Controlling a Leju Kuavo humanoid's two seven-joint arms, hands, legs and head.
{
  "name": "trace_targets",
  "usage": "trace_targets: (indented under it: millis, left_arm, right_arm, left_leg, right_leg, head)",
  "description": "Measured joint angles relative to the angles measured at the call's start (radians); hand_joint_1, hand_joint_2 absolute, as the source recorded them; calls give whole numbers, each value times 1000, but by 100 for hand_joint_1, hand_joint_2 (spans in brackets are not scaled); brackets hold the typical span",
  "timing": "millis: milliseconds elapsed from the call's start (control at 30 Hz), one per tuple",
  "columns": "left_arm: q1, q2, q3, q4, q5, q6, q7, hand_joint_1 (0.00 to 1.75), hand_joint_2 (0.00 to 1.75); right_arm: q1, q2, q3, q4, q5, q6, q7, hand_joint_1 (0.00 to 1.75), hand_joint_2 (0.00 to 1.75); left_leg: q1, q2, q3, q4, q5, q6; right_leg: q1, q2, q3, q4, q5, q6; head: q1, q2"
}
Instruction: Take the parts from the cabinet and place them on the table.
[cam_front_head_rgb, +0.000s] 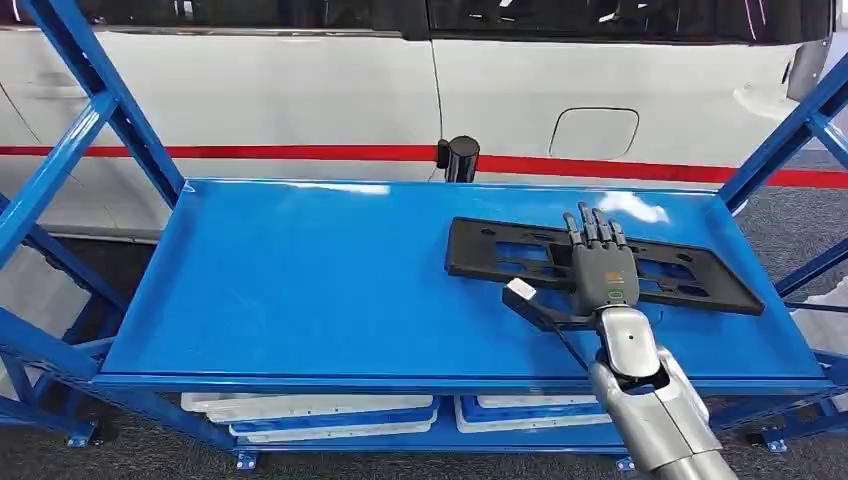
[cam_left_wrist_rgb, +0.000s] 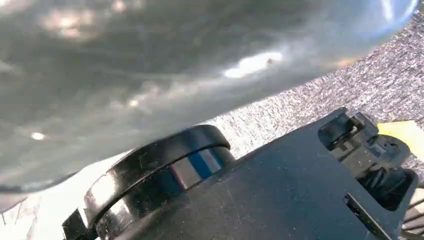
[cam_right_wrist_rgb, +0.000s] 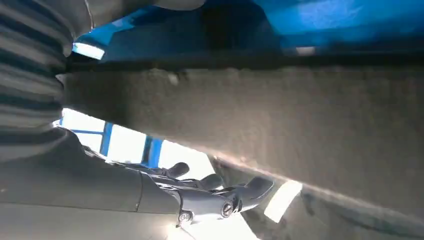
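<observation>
A flat black plastic part (cam_front_head_rgb: 690, 282) with several cut-outs lies on the right half of the blue shelf (cam_front_head_rgb: 300, 280). My right hand (cam_front_head_rgb: 603, 265) reaches in from the front, its straight fingers (cam_front_head_rgb: 596, 232) lying over the middle of the part. The wrist camera sticks out sideways by the part's near edge. In the right wrist view the part (cam_right_wrist_rgb: 280, 120) is a broad grey band close to the hand (cam_right_wrist_rgb: 100, 190). There a strip of light separates the fingers (cam_right_wrist_rgb: 220, 200) from the part, so nothing is gripped.
Slanted blue rack struts (cam_front_head_rgb: 90, 110) frame both ends of the shelf. White trays (cam_front_head_rgb: 320, 410) are stacked on the lower shelf. A white car with a red stripe (cam_front_head_rgb: 300, 90) stands behind, and a black cylinder (cam_front_head_rgb: 460, 157) at the shelf's back edge.
</observation>
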Motion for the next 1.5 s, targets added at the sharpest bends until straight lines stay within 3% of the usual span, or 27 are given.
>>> trace_targets:
  millis: [33,67,100,167,200,233,267,300,333,467,733,1500]
  left_arm:
    - [1,0,0,0,5,2,1,0,0]
    - [1,0,0,0,7,2,2,0,0]
    - [2,0,0,0,9,3,2,0,0]
    - [2,0,0,0,12,8,2,0,0]
    - [2,-2,0,0,13,10,2,0,0]
    - [1,-4,0,0,14,11,2,0,0]
    - [0,-4,0,0,14,15,-1,0,0]
    - [-1,-4,0,0,16,18,-2,0,0]
    - [3,-4,1,0,18,18,-4,0,0]
    - [4,-4,1,0,20,19,-8,0,0]
    - [4,-4,1,0,26,19,-9,0,0]
    - [4,-4,1,0,26,19,-9,0,0]
  right_arm:
    - [3,0,-5,5,-6,2,2,150,175]
    - [6,0,-9,8,-13,4,2,175,175]
    - [10,-1,-14,10,-22,6,2,175,175]
    - [11,-2,-26,10,-39,13,-7,175,175]
    - [12,-3,-31,11,-45,14,-10,175,175]
    - [11,-3,-36,11,-47,15,-12,175,175]
    - [14,-4,-40,11,-48,18,-13,175,175]
    - [21,-6,-43,11,-52,21,-14,175,175]
    - [26,-7,-45,12,-56,22,-16,175,175]
    - [41,-8,-53,12,-62,23,-20,175,175]
    - [43,-11,-56,12,-60,23,-22,175,175]
    - [43,-13,-56,12,-60,23,-22,175,175]
  left_leg:
    - [-2,1,0,0,-1,1]
    - [-4,2,0,0,-1,2]
    - [-5,1,2,0,-2,3]
    - [-6,0,7,0,-2,3]
    - [-6,0,9,0,-2,2]
    - [-10,-1,10,2,-4,-1]
    - [-12,-4,10,2,-8,-7]
    - [-16,-5,10,5,-23,3]
    - [-16,-5,13,5,-20,7]
    - [-14,-2,19,-1,-9,-4]
    - [-11,-3,22,-4,-11,-8]
    - [-14,-3,24,-4,-13,-10]
  right_leg:
    - [1,0,-42,76,-23,0]
    - [2,0,-58,98,-22,4]
    - [4,0,-47,69,-5,10]
    - [12,-1,35,-97,59,18]
    - [20,-4,85,-187,84,13]
    - [27,-4,100,-230,93,-2]
    - [28,-4,100,-234,97,-8]
    - [27,-3,103,-239,123,3]
    - [27,-3,106,-238,124,3]
    - [29,0,116,-237,129,-6]
    - [30,1,116,-237,126,-12]
    - [28,1,110,-237,123,-11]
  head:
    - [0,0]
    - [0,0]
    - [1,0]
    - [0,0]
    - [1,0]
    - [-1,0]
    - [0,0]
    - [0,0]
    - [0,0]
    - [-1,0]
    - [0,0]
    - [0,0]
